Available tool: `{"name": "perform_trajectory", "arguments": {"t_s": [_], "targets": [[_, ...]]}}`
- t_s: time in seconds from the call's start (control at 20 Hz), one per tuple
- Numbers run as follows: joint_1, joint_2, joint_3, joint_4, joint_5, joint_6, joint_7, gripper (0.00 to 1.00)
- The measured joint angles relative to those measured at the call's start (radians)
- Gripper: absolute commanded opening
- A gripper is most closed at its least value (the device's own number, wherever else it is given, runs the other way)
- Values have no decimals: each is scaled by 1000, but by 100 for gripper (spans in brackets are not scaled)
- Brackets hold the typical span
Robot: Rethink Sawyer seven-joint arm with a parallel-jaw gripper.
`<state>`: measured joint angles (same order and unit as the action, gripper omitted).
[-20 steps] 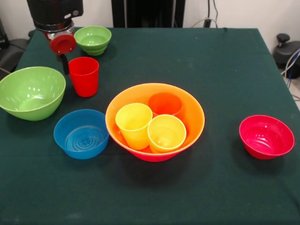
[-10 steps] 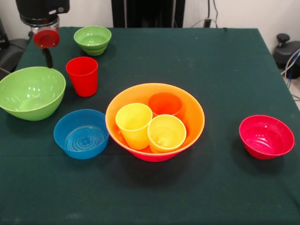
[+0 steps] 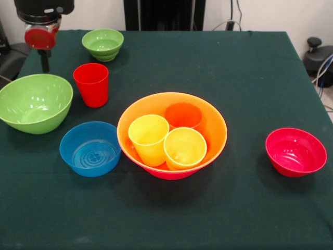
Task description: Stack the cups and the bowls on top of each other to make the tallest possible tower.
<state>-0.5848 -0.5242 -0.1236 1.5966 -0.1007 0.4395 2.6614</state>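
- Tool [image 3: 44,61]: far left, hanging from a black wrist with a red disc above the counter [image 3: 250,78]; one dark finger shows, open or closed cannot be told.
- Large orange bowl [image 3: 213,125]: centre, glossy, nested in a pink bowl [image 3: 171,175]; holds two yellow cups [image 3: 148,138] and an orange cup [image 3: 183,115], all tapered.
- Red cup [image 3: 92,85]: upright, far left.
- Medium green bowl [image 3: 34,101]: left edge.
- Small blue bowl [image 3: 90,148]: ribbed floor, near left.
- Small green bowl [image 3: 103,44]: far left.
- Small red bowl [image 3: 295,152]: right.
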Motion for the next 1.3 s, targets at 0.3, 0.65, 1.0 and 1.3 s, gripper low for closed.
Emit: {"name": "perform_trajectory", "arguments": {"t_s": [0.3, 0.65, 1.0, 1.3], "targets": [[38, 28, -43, 0, 73, -41, 59, 100], [44, 80, -69, -3, 116, -86, 63, 100], [50, 149, -84, -8, 146, -133, 63, 100], [52, 177, -85, -9, 165, -167, 63, 100]]}}
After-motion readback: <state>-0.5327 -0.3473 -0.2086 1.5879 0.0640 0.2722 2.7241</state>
